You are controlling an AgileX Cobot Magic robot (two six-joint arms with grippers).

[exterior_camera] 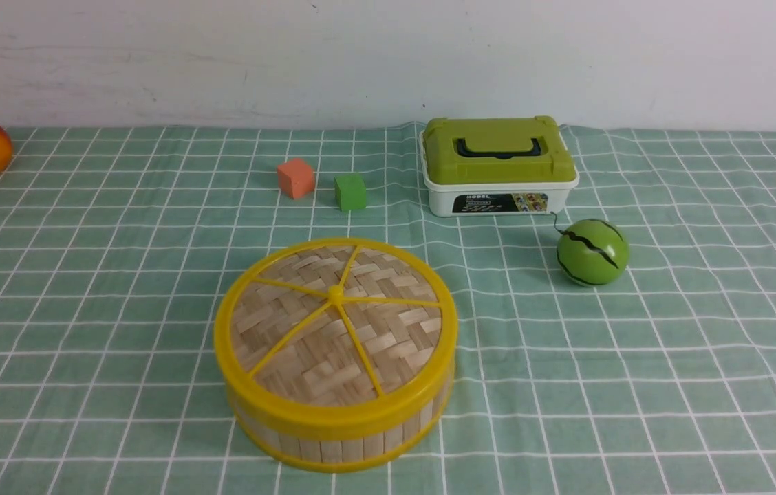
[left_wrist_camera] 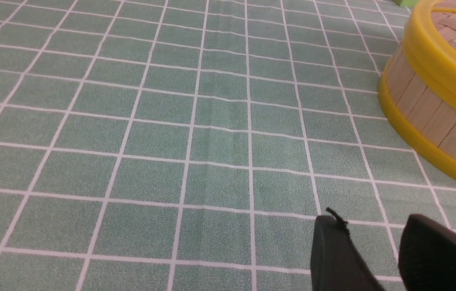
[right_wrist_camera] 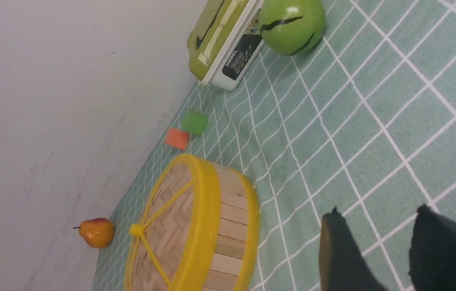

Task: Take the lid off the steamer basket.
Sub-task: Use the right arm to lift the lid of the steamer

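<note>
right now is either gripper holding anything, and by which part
Nothing is held: left gripper and right gripper are open and empty; the lid sits on the steamer basket.

Only the finger ends of the robot show. The left gripper point(left_wrist_camera: 373, 221) has two thick, matte black fingers point(left_wrist_camera: 335, 258) with rounded tips, and a small frayed black tab sticks up from one tip. The right gripper point(right_wrist_camera: 379, 212) has the same matte black fingers point(right_wrist_camera: 444, 250), one with a dull olive-brown edge and a tiny nub at its tip.
</note>
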